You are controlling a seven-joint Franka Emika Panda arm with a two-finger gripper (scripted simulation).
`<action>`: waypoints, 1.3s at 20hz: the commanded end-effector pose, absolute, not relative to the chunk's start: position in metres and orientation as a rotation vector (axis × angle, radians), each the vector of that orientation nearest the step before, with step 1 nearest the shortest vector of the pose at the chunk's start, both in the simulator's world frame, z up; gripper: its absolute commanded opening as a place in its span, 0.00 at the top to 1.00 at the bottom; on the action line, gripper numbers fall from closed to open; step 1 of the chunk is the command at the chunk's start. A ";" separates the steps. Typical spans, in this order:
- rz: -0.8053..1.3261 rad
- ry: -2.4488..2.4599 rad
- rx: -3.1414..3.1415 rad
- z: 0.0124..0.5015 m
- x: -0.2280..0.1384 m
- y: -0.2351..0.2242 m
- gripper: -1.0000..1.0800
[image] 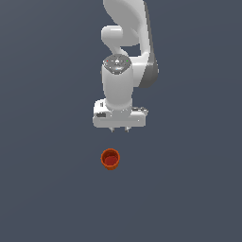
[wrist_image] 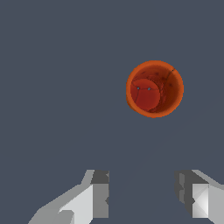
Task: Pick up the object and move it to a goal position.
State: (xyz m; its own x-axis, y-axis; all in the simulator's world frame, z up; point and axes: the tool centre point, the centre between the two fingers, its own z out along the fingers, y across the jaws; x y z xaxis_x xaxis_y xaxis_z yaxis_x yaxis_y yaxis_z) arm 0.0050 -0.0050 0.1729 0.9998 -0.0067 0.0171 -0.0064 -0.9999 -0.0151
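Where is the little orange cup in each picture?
Exterior view: the cup sits upright on the grey floor just below the middle of the picture, apart from the gripper above it in the picture.
Wrist view: the cup shows from above, its red inside visible, beyond the fingertips, not between them.
Shared landmark: the white gripper, open in both views.

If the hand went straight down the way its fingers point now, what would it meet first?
Probably the bare grey floor, not the cup. In the wrist view the open hand has the cup off to one side of its fingers, though depth is hard to judge.
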 end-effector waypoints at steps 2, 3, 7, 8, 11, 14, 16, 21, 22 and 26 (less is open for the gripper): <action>-0.026 -0.040 -3.118 0.170 0.009 -0.006 0.38; -0.025 -0.059 -3.114 0.169 0.010 -0.007 0.38; -0.026 -0.147 -3.094 0.164 0.016 -0.009 0.38; -0.027 -0.173 -3.088 0.162 0.018 -0.009 0.38; -0.030 -0.258 -3.065 0.157 0.024 -0.011 0.38; -0.037 -0.347 -3.036 0.151 0.031 -0.014 0.38; -0.043 -0.404 -3.015 0.148 0.035 -0.016 0.38; -0.065 -0.544 -2.958 0.139 0.046 -0.020 0.38; -0.070 -0.571 -2.946 0.137 0.048 -0.021 0.38; -0.095 -0.676 -2.894 0.130 0.056 -0.026 0.38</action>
State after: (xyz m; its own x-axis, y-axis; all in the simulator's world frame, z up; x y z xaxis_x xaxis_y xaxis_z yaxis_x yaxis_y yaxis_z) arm 0.0529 -0.0241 0.1327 0.9084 0.4087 0.0884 0.4175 -0.8977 -0.1408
